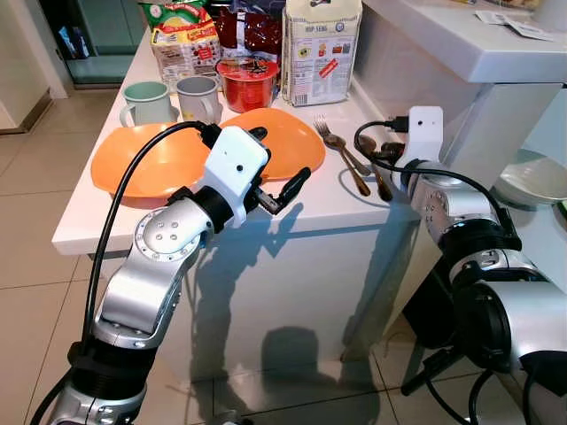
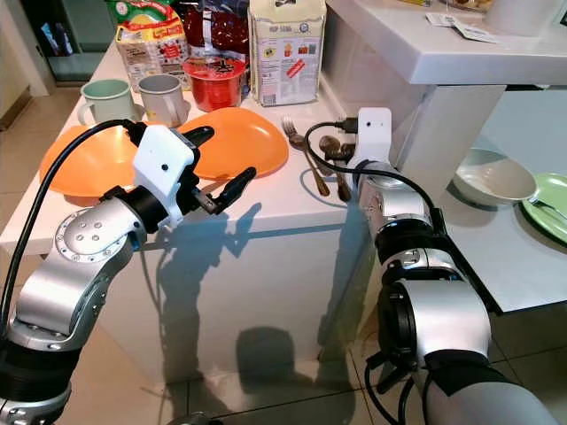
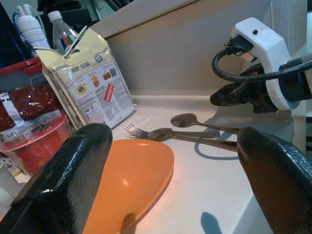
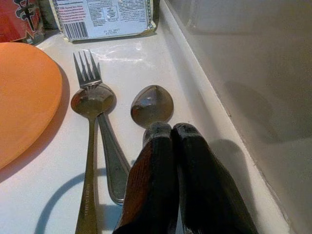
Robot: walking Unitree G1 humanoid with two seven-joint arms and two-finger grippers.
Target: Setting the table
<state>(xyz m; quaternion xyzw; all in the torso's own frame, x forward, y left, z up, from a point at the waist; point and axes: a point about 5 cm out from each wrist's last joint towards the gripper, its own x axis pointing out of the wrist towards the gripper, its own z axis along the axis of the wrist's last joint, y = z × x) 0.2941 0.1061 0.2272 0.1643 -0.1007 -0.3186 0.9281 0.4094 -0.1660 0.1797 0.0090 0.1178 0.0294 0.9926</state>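
cutlery lies on the white counter (image 1: 97, 217) between the robot's 2 arms, and each view tells a different part of it. from the head camera, going left to right: 2 mugs, a pale green mug (image 1: 146, 103) and a grey mug (image 1: 198, 97), stand at the back, with a red noodle cup (image 1: 247, 82) and a tall paper bag (image 1: 321, 50) beside them. in front of them 2 orange plates (image 1: 164, 158) lie overlapping. the left gripper (image 1: 276, 168) hangs over the counter's front edge by the nearer plate rim, its fingers spread apart and empty. right of the plates lie a fork (image 1: 340, 150) and 2 spoons (image 1: 376, 173), handles toward the robot. the right gripper (image 1: 391, 156) hovers above the spoon handles. further right, on a lower grey surface, sit a grey bowl (image 2: 490, 177) and a green plate (image 2: 550, 204).

the left wrist view looks along the counter and shows 2 plastic bottles (image 3: 46, 31) behind the bag, which the head views crop.

the right wrist view shows the cutlery closest: the fork and 1 spoon lie crossed, dull brownish metal, and the second spoon's bowl (image 4: 152, 106) lies just ahead of the right fingertips (image 4: 158, 146). those fingers are pressed together over where that spoon's handle runs; they do not pinch it.
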